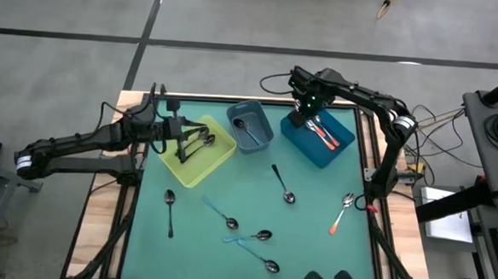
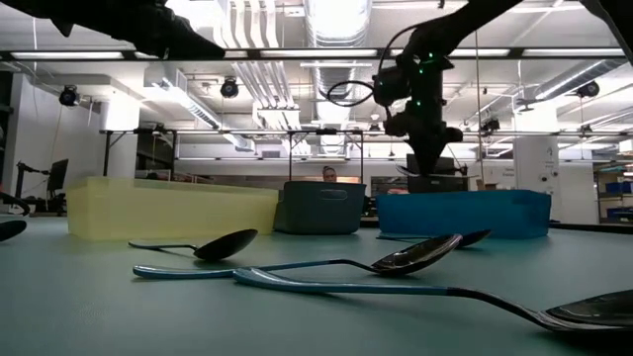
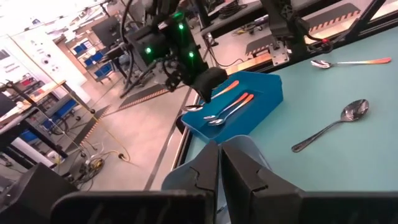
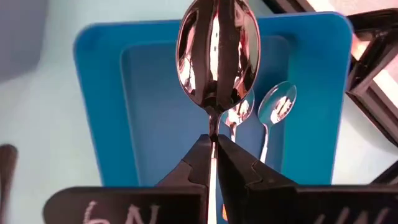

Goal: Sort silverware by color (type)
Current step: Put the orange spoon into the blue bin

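Observation:
My right gripper hangs above the blue bin, pointing down and shut on a spoon whose shiny bowl sticks out past its fingertips. The spoon's orange handle sticks out beyond the gripper. Two orange-red-handled spoons lie on the blue bin's floor. My left gripper is shut on nothing and hovers over the yellow bin, which holds black-handled spoons. The grey-blue bin holds a spoon. Several loose spoons lie flat on the green mat: black-handled, light-blue-handled and orange-red-handled. My right gripper pinches the spoon's thin neck, just behind the bowl, between its two fingertips. The fingers come from above, pointing down, and stand across the spoon. The bowl is about level with the fingertips, lifted clear above the blue bin's floor.
The three bins stand in a row along the table's far side. Another black-handled spoon lies mid-table. Black frame rails run along the mat's left and right sides. Bare mat lies between the bins and the loose spoons.

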